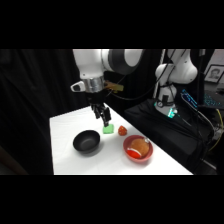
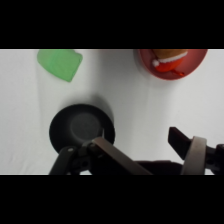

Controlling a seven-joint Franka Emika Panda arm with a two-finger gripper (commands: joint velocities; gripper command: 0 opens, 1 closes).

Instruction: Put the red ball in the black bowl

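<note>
The small red ball (image 1: 122, 130) lies on the white table (image 1: 65, 125), just right of a green block (image 1: 108, 129). The glossy black bowl (image 1: 86, 142) stands empty to the front left of them. My gripper (image 1: 105, 120) hangs high above the table, over bare table beside the black bowl. In the wrist view the gripper (image 2: 145, 150) is open, with only bare table between its fingers, and the black bowl (image 2: 81, 127) lies to the left of that gap. The red ball is out of the wrist view.
A red bowl (image 1: 138, 148) holding an orange lump stands at the front right, and its rim (image 2: 172, 67) shows at the top of the wrist view. The green block (image 2: 60, 62) is at that view's upper left. The table's right edge runs close beside the red bowl.
</note>
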